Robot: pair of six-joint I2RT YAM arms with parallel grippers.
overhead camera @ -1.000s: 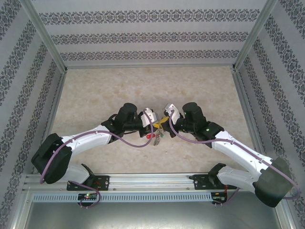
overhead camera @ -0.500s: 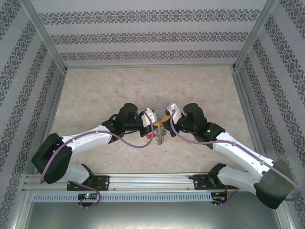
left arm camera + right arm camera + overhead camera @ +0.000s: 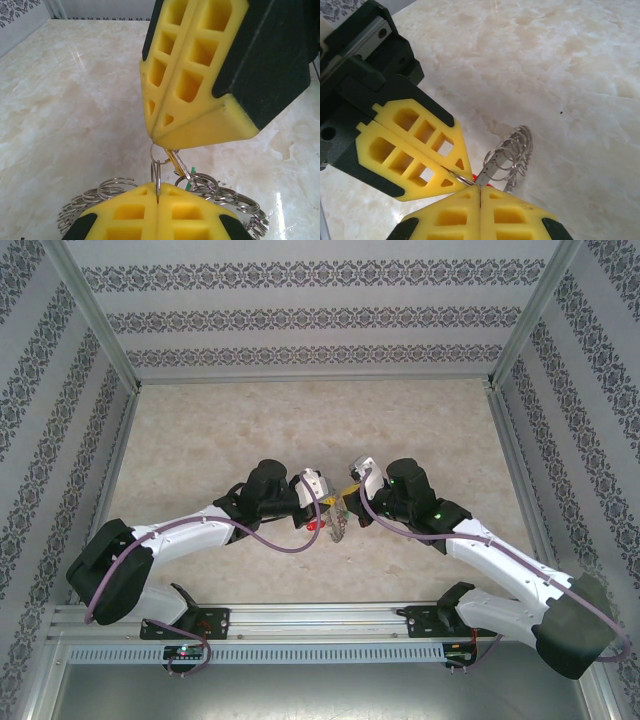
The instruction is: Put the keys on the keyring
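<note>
My left gripper (image 3: 323,502) and right gripper (image 3: 351,497) meet tip to tip above the table's middle. The keyring (image 3: 337,522), a grey hoop fringed with silvery links (image 3: 220,196), hangs below them. In the left wrist view my left gripper (image 3: 157,192) is shut on one upright small link (image 3: 157,176). That link is chained to another small ring running into the right gripper (image 3: 155,138), which is shut with a brass-coloured key (image 3: 179,164) sticking out of its tip. The left gripper is above a red tag (image 3: 478,177); the keyring (image 3: 514,152) hangs behind it.
The marble-patterned tabletop (image 3: 220,430) is walled in by patterned panels with an aluminium frame (image 3: 95,330). A rail (image 3: 320,618) with both arm bases runs along the near edge. The left gripper's yellow fingers (image 3: 415,150) stand close on the left in the right wrist view.
The right gripper has shifted slightly while staying tip to tip with the left. The keyring has swung in and now hangs straighter below them.
</note>
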